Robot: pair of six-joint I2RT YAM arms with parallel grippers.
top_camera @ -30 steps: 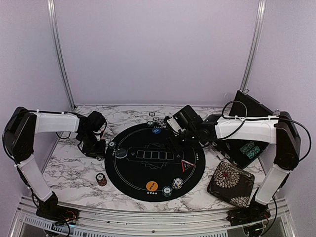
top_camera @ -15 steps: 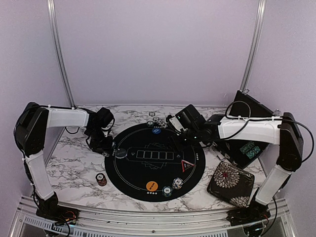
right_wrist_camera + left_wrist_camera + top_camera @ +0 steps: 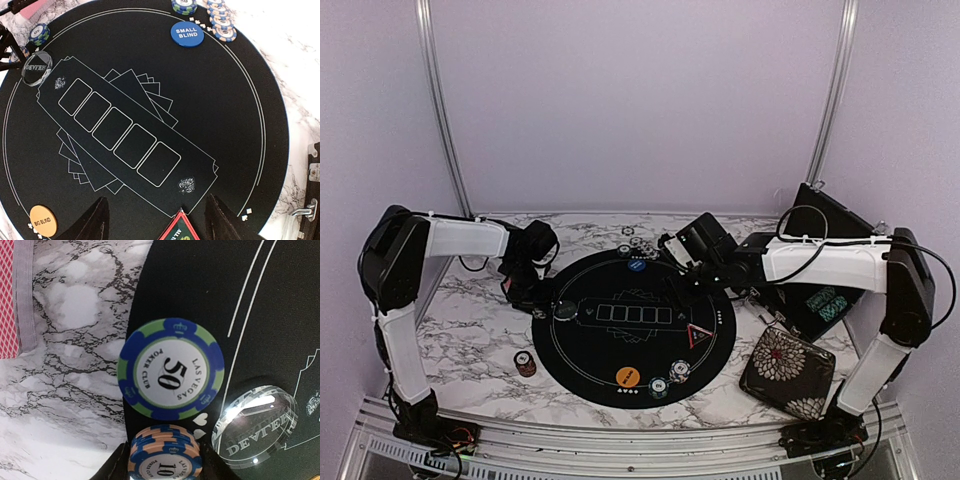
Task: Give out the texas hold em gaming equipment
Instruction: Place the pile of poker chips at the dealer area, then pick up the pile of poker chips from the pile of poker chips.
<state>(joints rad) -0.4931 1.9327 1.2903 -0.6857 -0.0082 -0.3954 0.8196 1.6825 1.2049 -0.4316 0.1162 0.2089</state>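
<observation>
In the left wrist view my left gripper (image 3: pixel 166 460) is shut on a small stack of orange-and-blue "10" chips (image 3: pixel 166 450) at the black mat's left edge (image 3: pixel 200 290). Just beyond lies a green-and-blue "50" chip (image 3: pixel 170 376), with the clear dealer button (image 3: pixel 255 426) to the right. Pink-red card backs (image 3: pixel 9 295) show at the far left. My right gripper (image 3: pixel 155 220) hangs open over the mat, the red-edged triangle (image 3: pixel 180 231) between its fingers. The blue small blind disc (image 3: pixel 187 34), the orange big blind disc (image 3: pixel 42 220) and more chips (image 3: pixel 219 17) sit at the mat's rim.
A red chip stack (image 3: pixel 525 363) rests on the marble left of the mat. Chips (image 3: pixel 670 375) lie at the mat's near edge. The floral pouch (image 3: pixel 787 372) and the black case (image 3: pixel 815 270) are at the right.
My left arm has swung right, carrying the chip stack from the marble to the mat's left edge. The right gripper shifted slightly right over the mat and stayed open.
</observation>
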